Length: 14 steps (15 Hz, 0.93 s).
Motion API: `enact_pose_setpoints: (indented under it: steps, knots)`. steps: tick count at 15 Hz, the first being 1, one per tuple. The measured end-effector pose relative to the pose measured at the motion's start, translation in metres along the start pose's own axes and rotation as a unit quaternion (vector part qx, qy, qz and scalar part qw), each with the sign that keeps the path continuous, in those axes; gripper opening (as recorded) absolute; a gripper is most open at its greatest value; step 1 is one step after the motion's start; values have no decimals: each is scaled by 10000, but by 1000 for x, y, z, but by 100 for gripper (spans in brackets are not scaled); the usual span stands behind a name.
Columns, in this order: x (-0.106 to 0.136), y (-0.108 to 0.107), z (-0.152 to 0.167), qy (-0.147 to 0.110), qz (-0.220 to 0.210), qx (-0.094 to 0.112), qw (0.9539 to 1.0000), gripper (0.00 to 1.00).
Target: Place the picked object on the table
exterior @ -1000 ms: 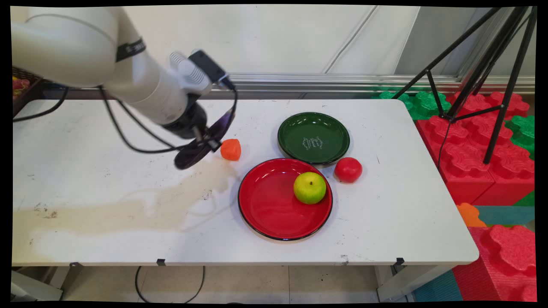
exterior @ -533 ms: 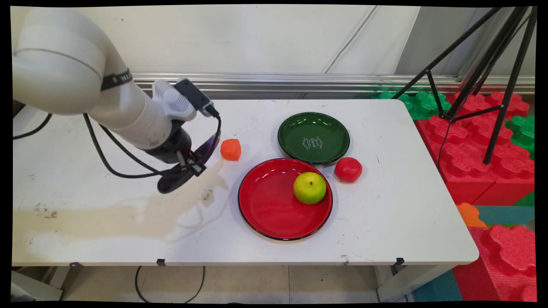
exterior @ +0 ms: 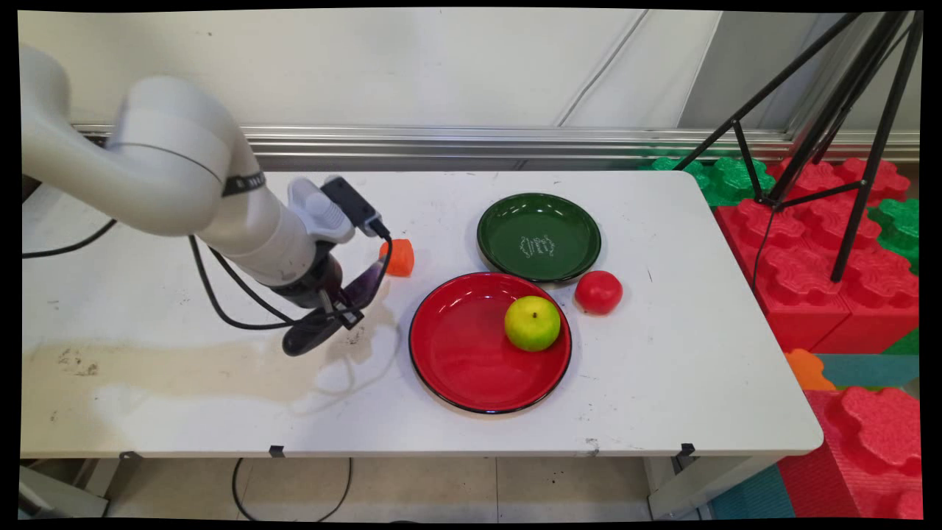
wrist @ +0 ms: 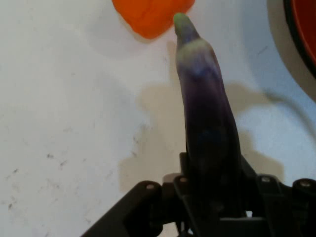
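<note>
1. My gripper (exterior: 333, 313) clamps an eggplant (wrist: 207, 128) low over the bench (exterior: 147, 412).
2. Its long axis runs toward 12 o'clock in the hand view, tip beside the orange piece (wrist: 150, 17).
3. The red plate (exterior: 456, 353) lies at 3 o'clock.

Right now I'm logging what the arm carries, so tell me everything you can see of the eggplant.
The eggplant is long, slim and glossy dark purple, paling to a greenish stem tip that points toward the orange vegetable. It looks like smooth plastic. The gripper is clamped round its middle, holding it tilted just above the white table, left of the red plate. Only the gripper touches it.
</note>
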Motion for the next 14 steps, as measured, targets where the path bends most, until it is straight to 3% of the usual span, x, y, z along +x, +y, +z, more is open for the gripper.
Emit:
enact_pose_setpoints:
  steps: [8, 9, 14]
  knots:
    - [4, 5, 41, -35, 171, -69, 9998, 0]
    - [5, 5, 43, -29, 186, -75, 9998, 100]
    - [7, 4, 49, 35, 298, -89, 9995, 100]
